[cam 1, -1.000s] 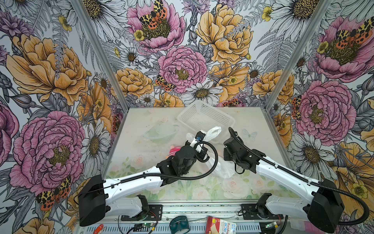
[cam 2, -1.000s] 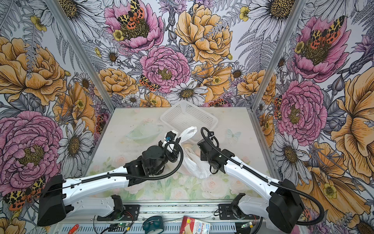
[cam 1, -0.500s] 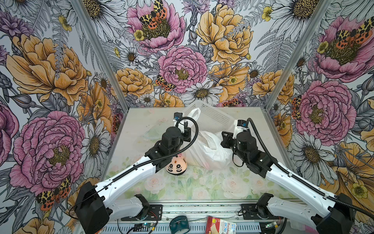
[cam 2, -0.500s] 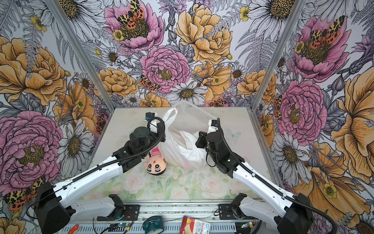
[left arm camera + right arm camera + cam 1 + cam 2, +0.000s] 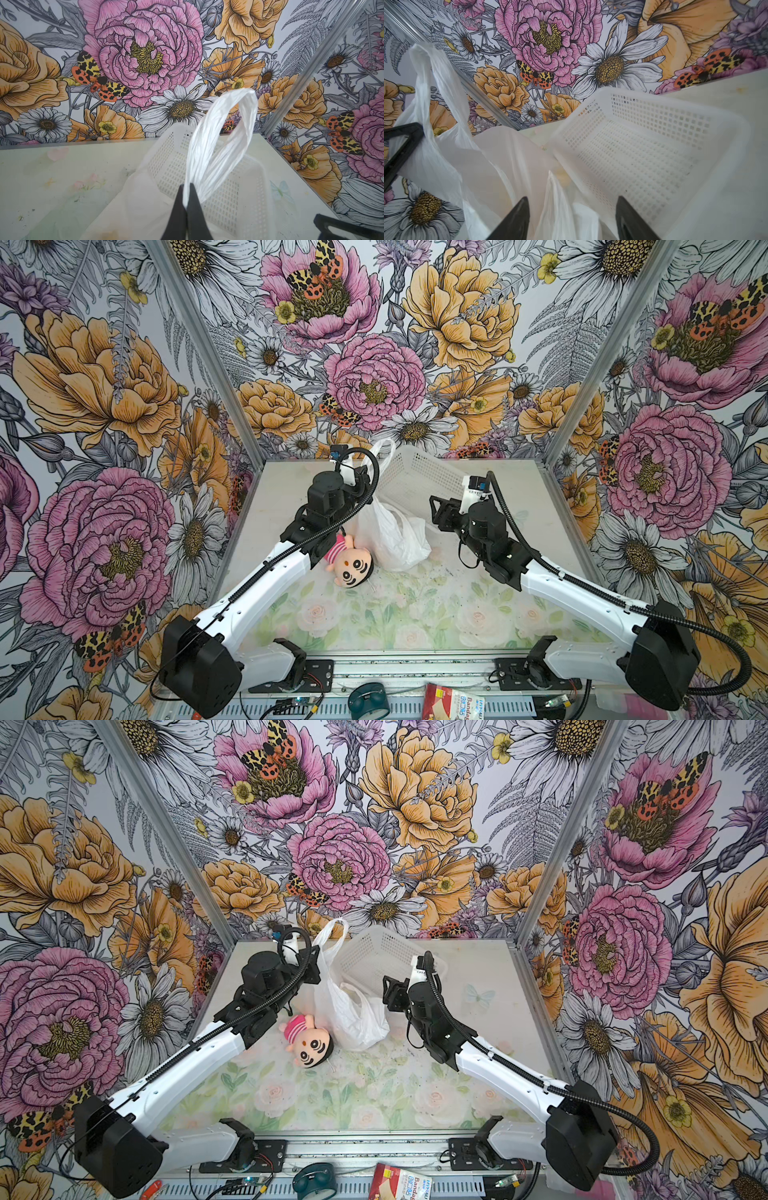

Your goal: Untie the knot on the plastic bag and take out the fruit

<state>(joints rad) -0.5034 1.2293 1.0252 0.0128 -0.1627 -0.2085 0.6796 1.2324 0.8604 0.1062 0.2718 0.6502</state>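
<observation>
left hand (image 5: 186, 188) pinches the plastic bag (image 5: 390, 533), right hand (image 5: 571, 200) spread near it.

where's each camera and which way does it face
Top views: high in front, looking down at the table; left arm, right arm, plastic bag, doll show.
Left wrist: on left arm, facing the back wall; left gripper shut on the plastic bag.
Right wrist: on right arm, facing the basket; right gripper open.
Shared: plastic bag, basket in all.

White plastic bag (image 5: 390, 531), pink-striped doll (image 5: 350, 563)
</observation>
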